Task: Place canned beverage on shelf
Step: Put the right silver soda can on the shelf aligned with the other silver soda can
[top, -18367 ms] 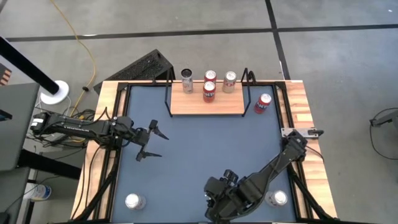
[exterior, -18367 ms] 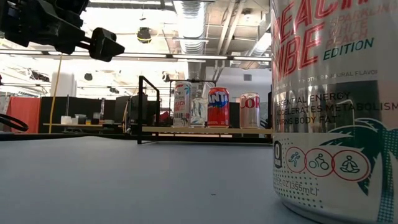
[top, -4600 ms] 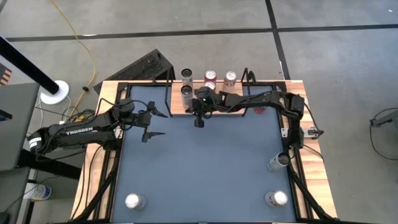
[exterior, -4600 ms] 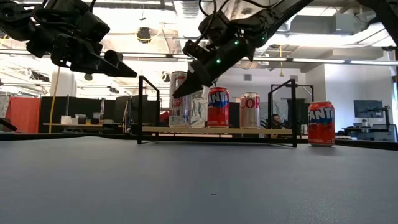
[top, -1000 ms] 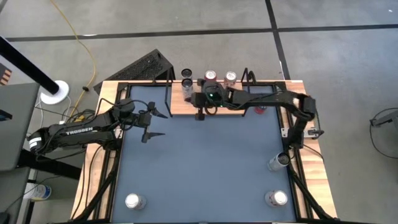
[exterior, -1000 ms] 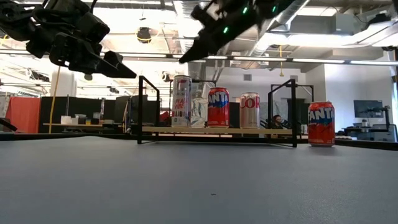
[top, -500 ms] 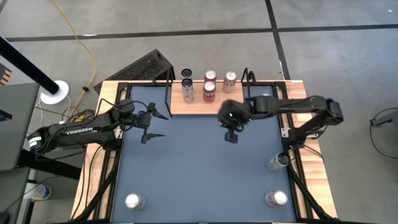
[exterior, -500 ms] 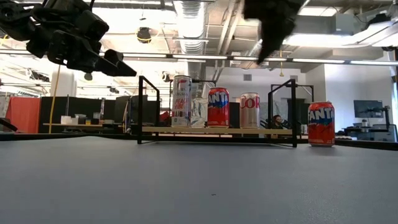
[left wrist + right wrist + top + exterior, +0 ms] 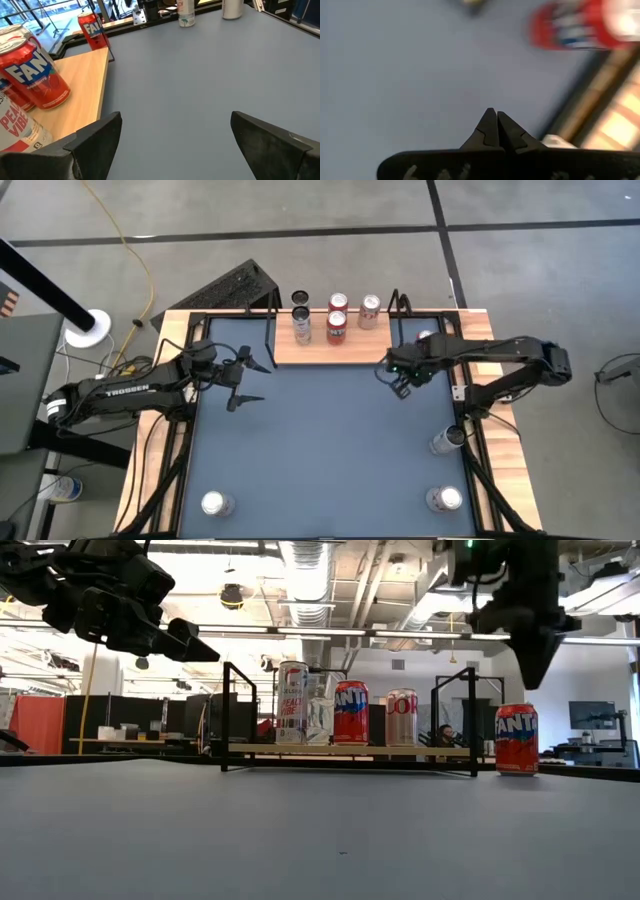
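Tabletop [image 9: 320, 450]: dark blue, flat, filling the middle of the high view.
Side rails [image 9: 510, 480]: light wood, running along the tabletop's edges.
Floor [image 9: 540, 280]: grey concrete, crossed by dark lines [image 9: 300, 232].
Yellow cable [image 9: 128, 242]: loose on the floor behind the table's far left corner, curving toward it.
Black perforated panel [image 9: 228, 288]: tilted, just behind the far left corner – what it is cannot be told.
White round base [image 9: 88, 328]: on the floor left of the table, with a black pole [image 9: 40, 280] rising from it.
Ceiling duct [image 9: 305, 565]: metal, overhead in the low view – long light strips [image 9: 300, 632] below it.
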### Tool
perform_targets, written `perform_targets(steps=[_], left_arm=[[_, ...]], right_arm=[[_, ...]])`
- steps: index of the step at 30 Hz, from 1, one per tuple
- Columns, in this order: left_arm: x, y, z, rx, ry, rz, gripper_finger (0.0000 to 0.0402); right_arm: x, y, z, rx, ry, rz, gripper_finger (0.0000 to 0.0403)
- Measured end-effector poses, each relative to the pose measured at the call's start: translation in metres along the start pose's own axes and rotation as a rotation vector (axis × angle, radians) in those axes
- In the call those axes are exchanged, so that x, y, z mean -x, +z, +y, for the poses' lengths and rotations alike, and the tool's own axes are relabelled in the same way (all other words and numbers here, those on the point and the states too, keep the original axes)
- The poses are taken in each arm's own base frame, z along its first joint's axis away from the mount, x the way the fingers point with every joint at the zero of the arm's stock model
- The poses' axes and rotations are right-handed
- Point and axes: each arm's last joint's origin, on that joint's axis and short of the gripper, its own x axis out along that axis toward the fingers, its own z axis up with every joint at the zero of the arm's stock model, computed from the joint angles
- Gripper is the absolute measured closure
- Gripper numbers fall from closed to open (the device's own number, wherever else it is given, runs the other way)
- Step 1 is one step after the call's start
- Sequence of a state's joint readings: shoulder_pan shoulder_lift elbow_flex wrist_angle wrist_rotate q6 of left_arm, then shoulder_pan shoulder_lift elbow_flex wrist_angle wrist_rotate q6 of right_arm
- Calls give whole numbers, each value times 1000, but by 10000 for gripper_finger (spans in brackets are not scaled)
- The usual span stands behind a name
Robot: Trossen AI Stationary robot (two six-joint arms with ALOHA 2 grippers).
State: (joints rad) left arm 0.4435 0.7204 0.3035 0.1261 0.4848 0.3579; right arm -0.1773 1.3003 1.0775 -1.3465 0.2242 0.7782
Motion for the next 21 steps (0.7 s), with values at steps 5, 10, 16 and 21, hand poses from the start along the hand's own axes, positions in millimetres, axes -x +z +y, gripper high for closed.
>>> perform_targets(steps=[5,10,16,21], left_arm=[[0,0,0,0,1,0,38],[0,0,0,1,1,3,38],[0,0,0,2,0,4,38],[0,-1,0,-3,-1,8,38]], right_arm=[[-4,14,-28,-105,-109,1,403],[-11,30,-53,-152,-146,29,403],[-14,38,-79,-185,-175,39,403],[-9,36,-89,-206,-160,7,403]])
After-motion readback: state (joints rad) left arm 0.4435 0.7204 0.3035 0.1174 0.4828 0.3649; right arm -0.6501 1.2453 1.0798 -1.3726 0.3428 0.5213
